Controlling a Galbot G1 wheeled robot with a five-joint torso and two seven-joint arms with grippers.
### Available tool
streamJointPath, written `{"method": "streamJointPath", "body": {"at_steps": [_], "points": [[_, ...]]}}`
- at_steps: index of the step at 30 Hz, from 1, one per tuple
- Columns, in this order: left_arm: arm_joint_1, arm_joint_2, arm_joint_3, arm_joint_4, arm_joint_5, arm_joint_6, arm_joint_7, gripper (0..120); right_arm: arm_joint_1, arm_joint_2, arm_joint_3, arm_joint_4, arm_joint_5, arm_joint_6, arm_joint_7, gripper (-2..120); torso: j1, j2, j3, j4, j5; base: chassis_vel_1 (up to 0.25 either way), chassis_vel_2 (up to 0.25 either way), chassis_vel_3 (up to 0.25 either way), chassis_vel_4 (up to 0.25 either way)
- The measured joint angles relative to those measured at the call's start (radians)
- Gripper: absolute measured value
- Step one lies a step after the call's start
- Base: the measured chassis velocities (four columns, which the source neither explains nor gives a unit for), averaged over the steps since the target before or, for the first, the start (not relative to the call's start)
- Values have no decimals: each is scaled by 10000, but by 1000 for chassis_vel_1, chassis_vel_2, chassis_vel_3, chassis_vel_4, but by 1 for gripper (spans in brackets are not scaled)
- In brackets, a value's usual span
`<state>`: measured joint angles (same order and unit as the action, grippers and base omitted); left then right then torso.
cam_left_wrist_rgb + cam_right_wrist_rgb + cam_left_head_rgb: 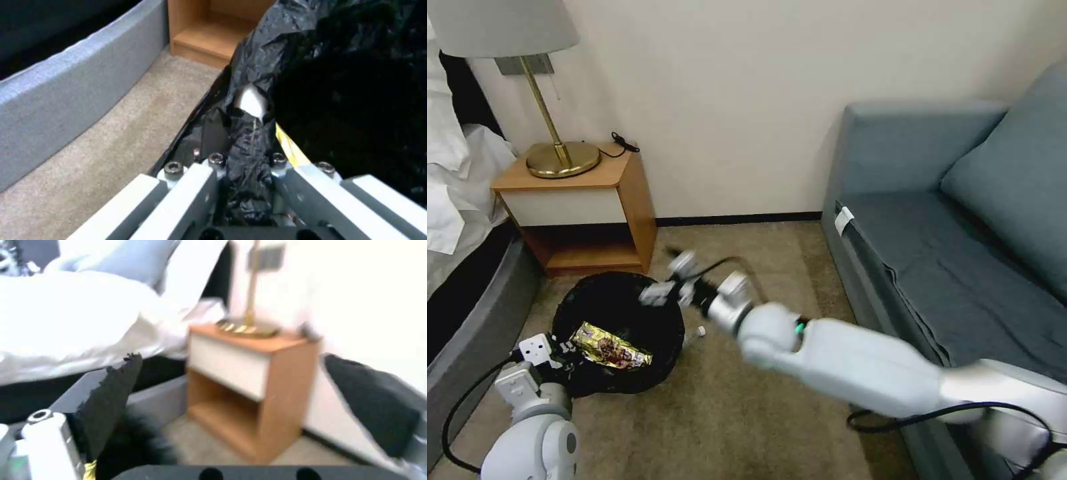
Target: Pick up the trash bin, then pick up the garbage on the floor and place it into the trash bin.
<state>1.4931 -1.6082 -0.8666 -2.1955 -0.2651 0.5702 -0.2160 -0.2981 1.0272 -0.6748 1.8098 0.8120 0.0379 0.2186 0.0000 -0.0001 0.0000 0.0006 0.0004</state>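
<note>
Left hand pinches the bin rim.
Right hand hangs over the bin, wide open — a gold wrapper lies inside.

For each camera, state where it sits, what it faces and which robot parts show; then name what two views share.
Head: high on the robot, looking down at the carpet, bin and sofa; both arms show, the right gripper above the bin's far rim.
Left wrist: on the left arm, facing along its left gripper, shut on the bin's black bag.
Right wrist: on the right arm, facing the nightstand and bed; its fingers are spread.
Shared: all views show the nightstand.
</note>
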Motion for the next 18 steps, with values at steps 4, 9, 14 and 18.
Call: {"method": "streamJointPath", "body": {"at_steps": [4, 9, 14, 18], "points": [[-18, 0, -138, -166, 33, 87, -23, 1, -1650, -1482, 2461, 1075, -678, 45, -77, 100, 0, -1, 0, -11, 2, 0, 0, 0, 0], [12, 0, -117, -223, 33, 128, -23, 1, -3876, -2020, 5182, 2638, -1137, -260, 666, 100, -1, 0, -1, -6, -2, 0, 0, 0, 0], [53, 0, -143, -299, 41, 128, -23, 1, -6418, -1843, 7079, 4084, -1557, -957, 1501, 100, 0, 0, -2, -11, 1, 0, 0, 0, 0], [75, 0, -146, -386, 40, 127, -13, 1, -7949, -1511, 7729, 4594, -2158, -1026, 1542, 100, -1, 0, -1, -7, -3, 0, 0, 0, 0]]}}
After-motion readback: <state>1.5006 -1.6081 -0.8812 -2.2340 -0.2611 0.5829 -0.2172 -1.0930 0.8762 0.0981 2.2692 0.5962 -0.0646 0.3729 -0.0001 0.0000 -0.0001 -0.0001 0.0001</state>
